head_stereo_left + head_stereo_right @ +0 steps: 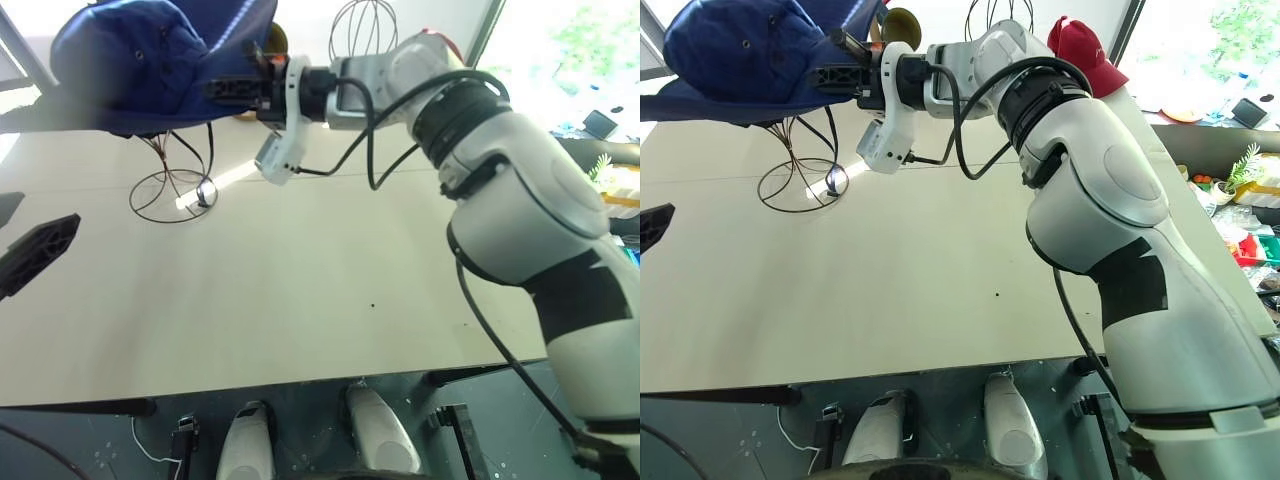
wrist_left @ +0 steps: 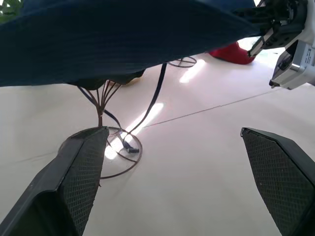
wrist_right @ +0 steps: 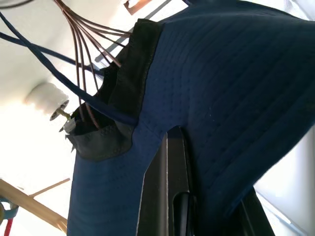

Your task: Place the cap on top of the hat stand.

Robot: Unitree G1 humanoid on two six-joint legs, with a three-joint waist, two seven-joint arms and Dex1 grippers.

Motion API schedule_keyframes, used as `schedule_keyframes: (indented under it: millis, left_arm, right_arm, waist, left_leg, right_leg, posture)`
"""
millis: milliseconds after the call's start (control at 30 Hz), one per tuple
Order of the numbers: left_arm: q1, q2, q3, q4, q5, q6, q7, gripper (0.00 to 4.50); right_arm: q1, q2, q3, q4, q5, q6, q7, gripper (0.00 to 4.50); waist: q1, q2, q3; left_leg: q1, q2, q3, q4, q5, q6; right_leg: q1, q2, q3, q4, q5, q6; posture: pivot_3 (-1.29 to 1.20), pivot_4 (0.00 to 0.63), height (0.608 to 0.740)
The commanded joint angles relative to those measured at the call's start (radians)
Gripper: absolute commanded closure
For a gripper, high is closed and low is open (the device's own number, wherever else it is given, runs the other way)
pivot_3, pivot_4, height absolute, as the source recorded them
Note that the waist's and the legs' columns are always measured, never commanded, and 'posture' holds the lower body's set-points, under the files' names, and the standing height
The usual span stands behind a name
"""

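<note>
Cap sits draped over the hat stand at 11 o'clock on the table. Right gripper fingers clamped on the brim. Left gripper fingers apart, empty. Judged nearly done; release and withdrawal remain.

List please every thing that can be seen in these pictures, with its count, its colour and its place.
Wide-brimmed fabric sun hat: one, navy blue, over the top of the wire stand, brim pinched by the right gripper.
Head-shaped wire hat stand: one, dark, ring base on the table's far left; its top is hidden under the hat.
Smaller wire stand: one, dark, at the far edge.
Baseball cap: one, red, behind the right arm.
Table: one, pale beige.
Left gripper: one, black fingers wide apart, holding nothing, well above the table's left.
Right gripper: one, black, shut on the hat's brim.
</note>
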Motion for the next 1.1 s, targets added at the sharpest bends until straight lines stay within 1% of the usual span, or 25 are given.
schedule_keyframes:
  millis: [33, 167, 433, 633, 667, 700, 800, 867, 967, 1067, 1100]
  left_arm:
    - [0.031, 0.002, 0.094, 0.012, -0.003, -0.013, -0.018, 0.00]
    - [0.061, 0.006, 0.171, 0.058, -0.032, -0.009, -0.015, 0.00]
    - [0.098, 0.009, 0.217, 0.061, -0.056, -0.004, -0.011, 0.00]
    - [0.184, -0.008, 0.304, 0.079, -0.076, 0.006, -0.044, 0.00]
    - [0.206, -0.016, 0.322, 0.105, -0.060, 0.001, -0.056, 0.00]
    - [0.222, -0.022, 0.334, 0.127, -0.044, -0.006, -0.064, 0.00]
    - [0.241, -0.021, 0.344, 0.162, -0.024, -0.026, -0.072, 0.00]
    - [0.232, -0.005, 0.341, 0.170, -0.025, -0.032, -0.068, 0.00]
    - [0.216, 0.014, 0.327, 0.172, -0.025, -0.033, -0.063, 0.00]
    - [0.193, 0.036, 0.301, 0.177, -0.012, -0.032, -0.068, 0.00]
    - [0.185, 0.045, 0.292, 0.184, -0.006, -0.033, -0.070, 0.00]
  right_arm:
    - [-0.003, 0.004, -0.055, -0.011, 0.068, -0.016, 0.033, 4.44]
    - [0.018, 0.009, -0.065, -0.022, 0.091, -0.025, 0.052, 4.44]
    - [0.064, 0.041, -0.096, -0.023, 0.145, 0.001, 0.094, 4.44]
    - [0.098, 0.065, -0.103, -0.019, 0.166, 0.014, 0.126, 4.44]
    - [0.107, 0.069, -0.119, -0.014, 0.191, 0.002, 0.159, 3.79]
    - [0.113, 0.071, -0.131, -0.012, 0.209, -0.008, 0.182, 3.49]
    - [0.128, 0.069, -0.162, -0.020, 0.252, -0.030, 0.240, 2.06]
    - [0.145, 0.059, -0.196, -0.031, 0.302, -0.061, 0.311, 1.06]
    - [0.166, 0.041, -0.230, -0.052, 0.351, -0.096, 0.389, 1.06]
    - [0.202, 0.021, -0.263, -0.071, 0.404, -0.123, 0.483, 1.06]
    - [0.213, 0.019, -0.270, -0.077, 0.415, -0.123, 0.505, 0.79]
  waist:
    - [0.001, 0.000, 0.000]
    - [0.001, 0.000, 0.000]
    - [0.001, 0.000, 0.000]
    - [-0.002, 0.000, 0.000]
    - [-0.001, 0.000, 0.000]
    - [-0.002, 0.000, 0.000]
    - [-0.001, 0.000, 0.000]
    - [0.002, 0.000, 0.000]
    - [0.003, -0.003, -0.002]
    - [0.003, -0.004, -0.002]
    - [0.002, -0.004, -0.002]
  left_leg:
    - [0.000, 0.000, 0.000, 0.000, 0.000, 0.000]
    - [0.000, 0.000, 0.000, 0.000, 0.000, 0.000]
    - [0.000, 0.000, -0.001, 0.001, 0.000, 0.000]
    - [0.000, 0.000, -0.001, 0.000, 0.000, 0.000]
    - [0.000, 0.000, -0.001, 0.000, 0.000, 0.000]
    - [0.000, 0.000, -0.001, 0.000, 0.000, 0.000]
    - [0.001, 0.000, -0.001, 0.000, 0.000, 0.000]
    - [0.001, 0.000, -0.001, 0.000, 0.000, 0.000]
    - [0.001, 0.000, -0.001, 0.001, 0.000, 0.000]
    - [0.001, 0.000, -0.002, 0.001, 0.000, 0.000]
    - [0.001, 0.000, -0.002, 0.001, 0.000, 0.000]
  right_leg:
    - [0.000, 0.000, 0.000, 0.000, 0.000, 0.000]
    - [0.000, 0.000, 0.000, 0.000, -0.001, -0.002]
    - [0.001, 0.000, -0.001, 0.000, -0.002, -0.003]
    - [0.001, 0.000, -0.001, 0.000, -0.002, -0.003]
    - [0.001, 0.000, -0.001, 0.000, -0.002, -0.003]
    - [0.001, 0.000, -0.001, 0.000, -0.002, -0.003]
    - [0.001, 0.000, -0.001, 0.000, -0.002, -0.003]
    - [0.001, 0.000, -0.001, 0.000, -0.002, -0.003]
    - [0.002, 0.000, -0.002, 0.000, -0.002, -0.004]
    - [0.003, 0.000, -0.002, 0.000, -0.002, -0.004]
    - [0.004, 0.000, -0.002, 0.000, -0.002, -0.003]
  posture:
    - [0.00, 0.150, 0.739]
    - [0.00, 0.150, 0.739]
    - [0.00, 0.150, 0.739]
    - [0.00, 0.150, 0.739]
    - [0.00, 0.150, 0.739]
    - [0.00, 0.150, 0.739]
    - [0.00, 0.150, 0.739]
    - [0.00, 0.150, 0.739]
    - [0.00, 0.150, 0.739]
    - [0.00, 0.150, 0.739]
    - [0.00, 0.150, 0.739]
